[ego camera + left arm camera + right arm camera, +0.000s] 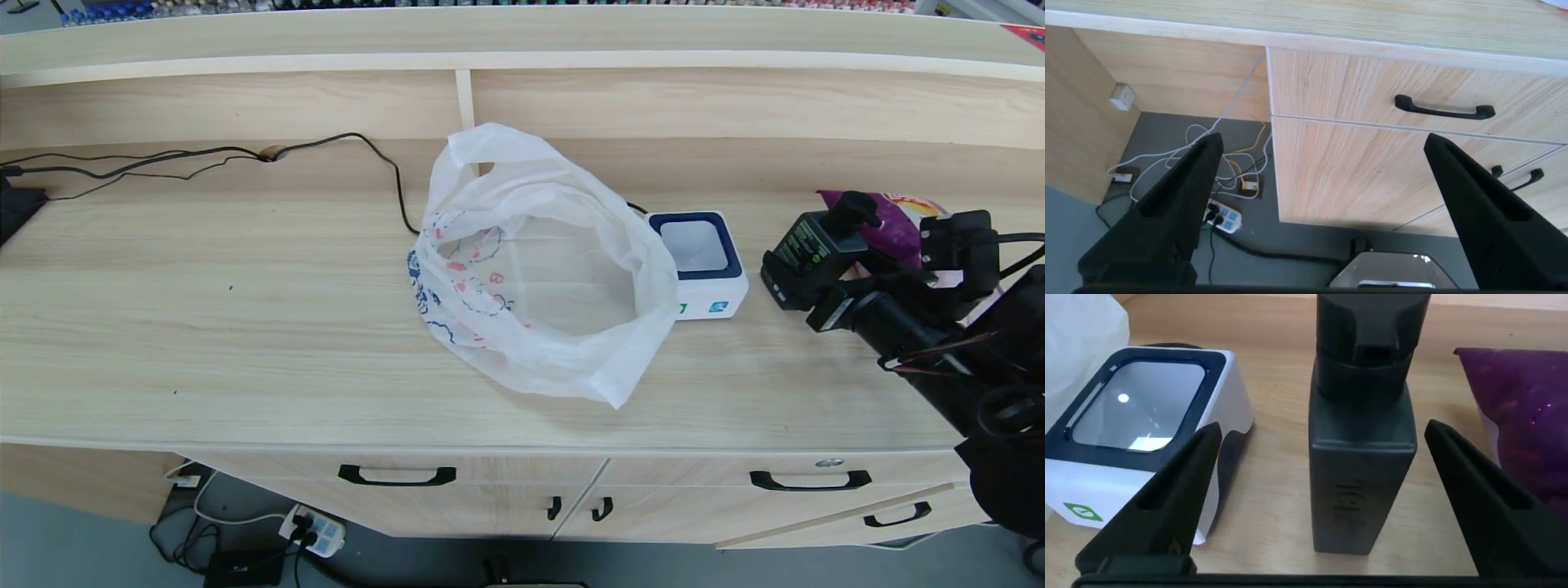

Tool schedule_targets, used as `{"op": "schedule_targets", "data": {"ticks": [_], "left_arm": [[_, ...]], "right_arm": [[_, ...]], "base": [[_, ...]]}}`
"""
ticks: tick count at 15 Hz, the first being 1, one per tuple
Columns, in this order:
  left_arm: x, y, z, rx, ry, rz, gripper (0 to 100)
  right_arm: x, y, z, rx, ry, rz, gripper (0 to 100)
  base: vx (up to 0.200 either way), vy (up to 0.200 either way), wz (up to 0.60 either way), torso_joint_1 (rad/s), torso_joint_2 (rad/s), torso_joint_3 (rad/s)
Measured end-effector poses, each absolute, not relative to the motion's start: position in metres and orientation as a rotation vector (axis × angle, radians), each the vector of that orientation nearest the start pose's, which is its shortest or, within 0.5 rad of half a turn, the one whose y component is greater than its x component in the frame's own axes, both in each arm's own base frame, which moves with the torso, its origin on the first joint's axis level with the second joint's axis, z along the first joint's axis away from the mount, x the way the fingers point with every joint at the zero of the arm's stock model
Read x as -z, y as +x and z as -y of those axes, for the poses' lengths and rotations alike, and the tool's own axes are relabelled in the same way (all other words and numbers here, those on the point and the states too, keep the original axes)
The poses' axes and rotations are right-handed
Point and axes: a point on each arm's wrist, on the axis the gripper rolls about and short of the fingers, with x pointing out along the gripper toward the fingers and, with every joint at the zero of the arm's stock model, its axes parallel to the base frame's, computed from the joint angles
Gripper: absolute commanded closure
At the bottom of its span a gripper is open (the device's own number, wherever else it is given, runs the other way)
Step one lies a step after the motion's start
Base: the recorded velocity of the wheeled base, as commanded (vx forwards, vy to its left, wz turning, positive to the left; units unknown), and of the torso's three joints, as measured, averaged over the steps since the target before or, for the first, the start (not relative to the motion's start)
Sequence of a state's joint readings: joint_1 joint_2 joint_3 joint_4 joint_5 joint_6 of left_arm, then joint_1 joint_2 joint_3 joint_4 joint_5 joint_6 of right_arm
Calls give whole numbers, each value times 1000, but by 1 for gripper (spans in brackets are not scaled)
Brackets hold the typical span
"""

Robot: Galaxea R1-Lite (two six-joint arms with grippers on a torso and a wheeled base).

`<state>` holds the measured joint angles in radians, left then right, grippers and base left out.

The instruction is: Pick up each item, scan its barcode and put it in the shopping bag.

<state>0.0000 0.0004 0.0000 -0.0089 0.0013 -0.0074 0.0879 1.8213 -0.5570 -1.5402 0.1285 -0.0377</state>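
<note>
Going left to right: the left gripper (1321, 139) hangs below the counter (245, 327), next to the drawer fronts (1372, 90), with its fingers spread wide and nothing between them. A power strip (1223, 216) lies on the floor below it.

Up on the counter, a black cable (384, 167) runs along the back toward the shopping bag (531, 261). The bag is thin white see-through plastic with red and blue print on its left side. It's slumped mid-counter with its handles up at the back and its mouth gaping open. All I can see inside is the bag's own film.

Touching the bag's right side is the scanner (702, 265), a little white box with a dark blue frame around a glass window on top.

Right of that is the bottle (1362, 465). It's dark grey with a squarish body and a black cap, and the head view shows a green label on it. It's standing upright. The right gripper (1320, 429) sits around it with its fingers apart, and there's a gap on each side, so it isn't clamped.

Just beyond on the far right is a shiny purple packet (894, 224), partly hidden behind the arm.
</note>
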Motion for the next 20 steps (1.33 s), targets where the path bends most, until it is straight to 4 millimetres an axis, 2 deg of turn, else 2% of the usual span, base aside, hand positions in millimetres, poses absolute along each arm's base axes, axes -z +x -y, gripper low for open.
{"op": "schedule_targets", "data": {"ticks": [10, 11, 20], "left_arm": [[-76, -23, 0, -1, -7, 9, 0], [-76, -23, 0, -1, -7, 9, 0], [-76, -23, 0, 0, -7, 9, 0]], "right_arm": [[-173, 328, -25, -194, -18, 309, 0], [-174, 332, -22, -183, -19, 316, 100], [-172, 338, -21, -181, -17, 318, 100]], "base": [[0, 0, 0, 0, 0, 0], [0, 0, 0, 0, 0, 0], [0, 0, 0, 0, 0, 0]]}}
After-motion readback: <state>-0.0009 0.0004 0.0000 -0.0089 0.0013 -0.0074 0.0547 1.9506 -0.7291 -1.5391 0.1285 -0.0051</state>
